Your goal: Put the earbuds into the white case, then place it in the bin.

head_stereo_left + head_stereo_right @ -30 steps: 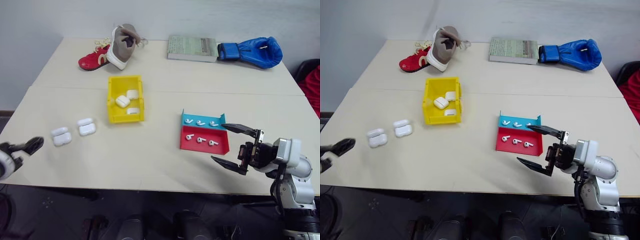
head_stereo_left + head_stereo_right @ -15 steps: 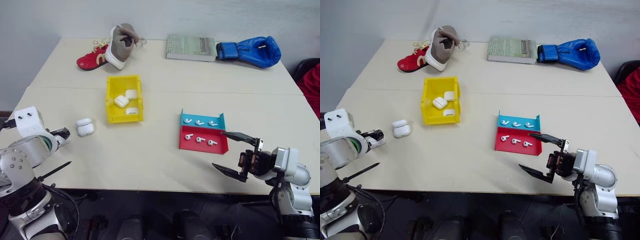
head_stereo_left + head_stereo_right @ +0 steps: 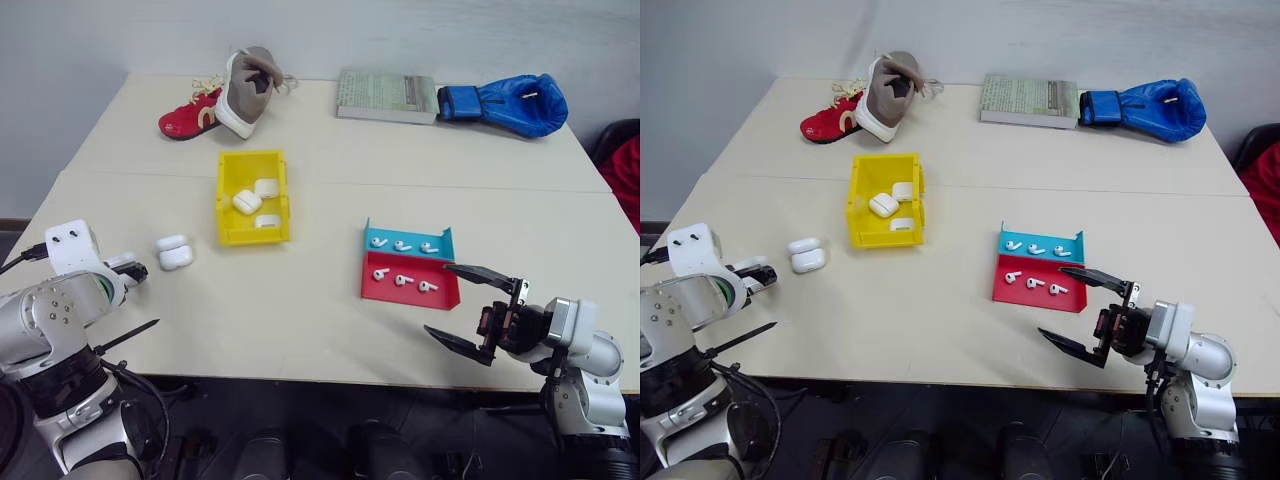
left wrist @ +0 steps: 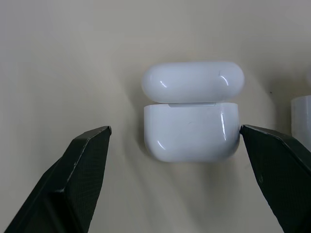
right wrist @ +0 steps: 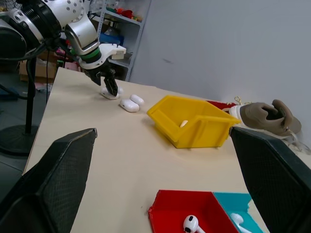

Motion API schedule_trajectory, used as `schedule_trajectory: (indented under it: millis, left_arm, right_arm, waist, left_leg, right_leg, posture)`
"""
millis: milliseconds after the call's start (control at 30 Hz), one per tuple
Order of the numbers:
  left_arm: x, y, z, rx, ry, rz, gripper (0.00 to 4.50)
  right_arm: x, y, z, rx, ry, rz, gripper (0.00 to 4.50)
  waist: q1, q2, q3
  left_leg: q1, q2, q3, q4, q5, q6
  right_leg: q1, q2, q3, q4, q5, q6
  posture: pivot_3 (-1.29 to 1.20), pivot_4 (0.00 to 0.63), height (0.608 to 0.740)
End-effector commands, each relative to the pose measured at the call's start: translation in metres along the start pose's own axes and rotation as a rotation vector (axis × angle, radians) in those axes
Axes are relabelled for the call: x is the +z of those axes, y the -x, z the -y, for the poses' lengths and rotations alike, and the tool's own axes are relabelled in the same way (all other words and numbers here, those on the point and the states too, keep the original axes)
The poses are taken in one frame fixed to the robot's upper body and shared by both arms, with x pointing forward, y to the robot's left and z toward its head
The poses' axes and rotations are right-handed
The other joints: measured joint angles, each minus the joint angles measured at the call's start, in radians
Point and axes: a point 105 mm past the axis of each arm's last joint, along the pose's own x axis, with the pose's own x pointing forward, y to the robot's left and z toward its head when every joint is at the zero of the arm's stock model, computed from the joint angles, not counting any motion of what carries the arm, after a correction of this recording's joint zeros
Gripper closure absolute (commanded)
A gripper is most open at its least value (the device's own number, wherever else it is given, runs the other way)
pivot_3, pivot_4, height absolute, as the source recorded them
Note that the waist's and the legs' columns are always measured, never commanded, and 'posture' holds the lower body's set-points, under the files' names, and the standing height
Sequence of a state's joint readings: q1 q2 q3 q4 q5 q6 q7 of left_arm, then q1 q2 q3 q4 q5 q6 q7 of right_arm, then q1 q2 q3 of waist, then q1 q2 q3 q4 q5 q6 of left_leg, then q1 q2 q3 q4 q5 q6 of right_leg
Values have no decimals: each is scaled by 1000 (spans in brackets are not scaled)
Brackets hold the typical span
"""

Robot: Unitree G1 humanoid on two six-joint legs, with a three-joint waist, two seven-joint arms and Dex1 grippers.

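Even, bright light overhead; my tabletop (image 3: pixel 330 320) shows soft shadows, and glare streaks the white case (image 4: pixel 190 111) up close.

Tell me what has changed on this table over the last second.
The left gripper has come in from the table's left edge and down over the nearer white case, fingers open on either side, not yet gripping. The right gripper has stayed open near the blue and red tray. The bin, earbuds and other white case have not moved.

White case (image 4: pixel 191 110) lies shut on the table (image 4: pixel 73 58), between the left gripper's (image 4: pixel 176 133) spread fingers (image 4: pixel 80 165); neither finger touches its side.
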State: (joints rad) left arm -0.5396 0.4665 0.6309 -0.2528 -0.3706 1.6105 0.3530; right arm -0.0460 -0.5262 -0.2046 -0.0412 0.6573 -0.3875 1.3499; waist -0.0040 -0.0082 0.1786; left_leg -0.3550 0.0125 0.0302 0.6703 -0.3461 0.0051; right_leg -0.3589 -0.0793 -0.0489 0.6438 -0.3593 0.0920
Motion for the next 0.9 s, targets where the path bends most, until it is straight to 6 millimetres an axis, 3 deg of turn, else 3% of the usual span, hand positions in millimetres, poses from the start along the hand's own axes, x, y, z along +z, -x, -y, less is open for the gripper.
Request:
schedule_trajectory:
  millis: [33,767,900]
  left_arm:
    - [4,-1,-4,26,-9,15,19]
    - [4,-15,4,-41,-74,-16,19]
    - [-4,-18,7,-53,-84,-50,19]
  right_arm:
    - [10,2,3,-11,42,0,0]
    - [8,12,-4,-34,40,-17,0]
    - [7,13,-4,-39,41,-20,0]
  waist:
    - [3,0,0]
    - [6,0,0]
    - [7,0,0]
  left_leg:
    - [0,0,0,0,0,0]
    - [0,0,-1,0,1,-1]
    - [0,0,-1,1,1,-1]
  right_leg:
    - [0,0,0,0,0,0]
    - [0,0,0,0,0,0]
    - [1,0,0,0,0,0]
  posture:
    - [0,150,740]
    - [0,150,740]
    - [0,150,740]
